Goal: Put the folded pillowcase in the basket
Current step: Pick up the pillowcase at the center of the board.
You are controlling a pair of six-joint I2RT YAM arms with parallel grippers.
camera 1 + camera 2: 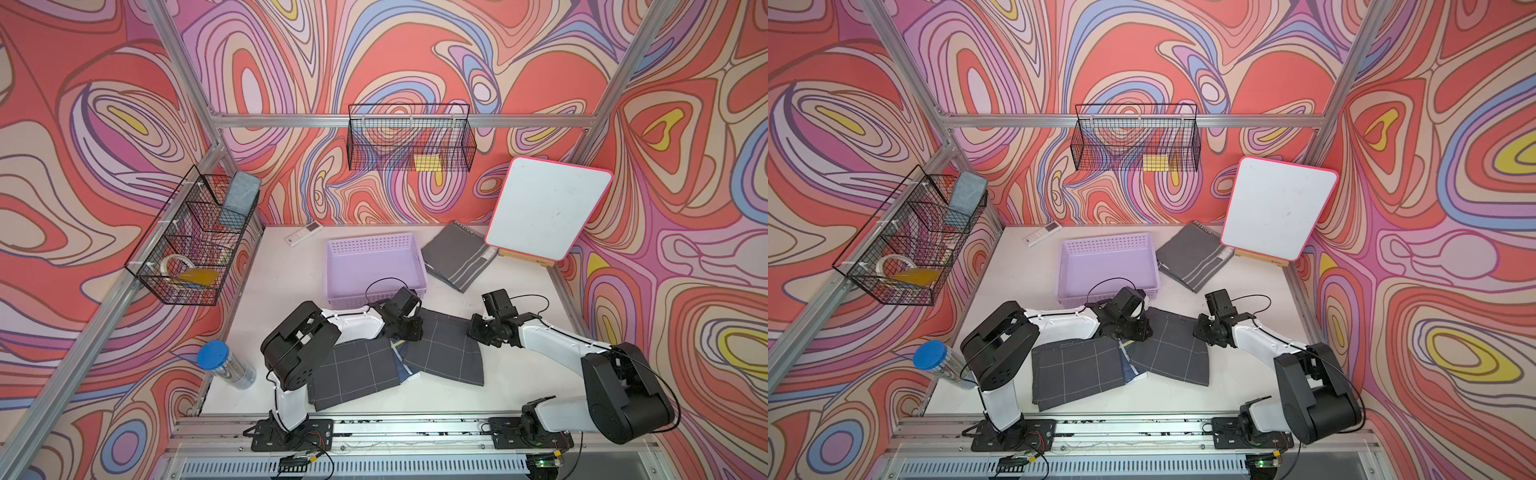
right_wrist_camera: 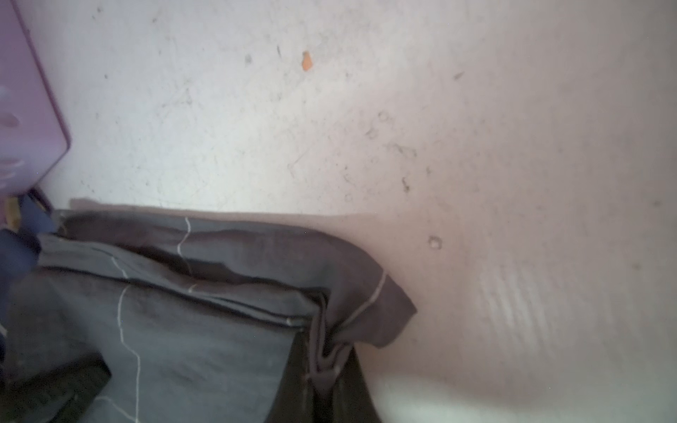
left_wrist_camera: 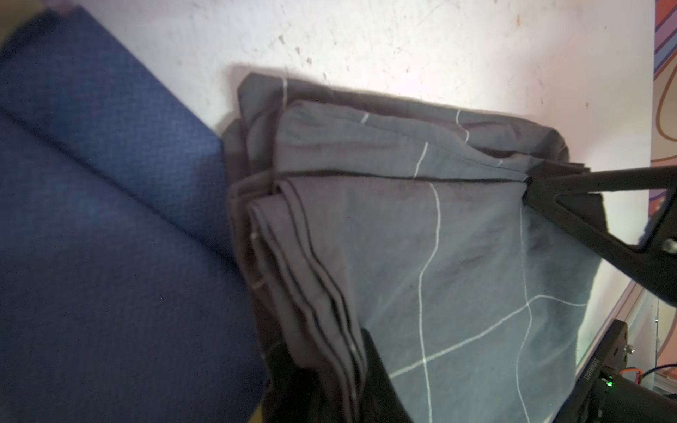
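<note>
Gripping the folded pillowcase (image 1: 444,353) at its far edge, the left jaws are clenched on the far left corner and the right jaws on the far right corner. The grey, white-gridded cloth bunches where each pair bites. The pillowcase stretches between the left arm (image 1: 353,322) and the right arm (image 1: 552,336), and its near part rests on the white desk (image 1: 519,374). It sits just near of the lavender basket (image 1: 376,245), by the basket's near right corner and outside it. In both top views its left edge overlaps a blue cloth (image 1: 405,368), which lies between it and a second gridded cloth (image 1: 353,374) under the left arm. A striped grey cloth (image 1: 457,255) lies right of the basket.
</note>
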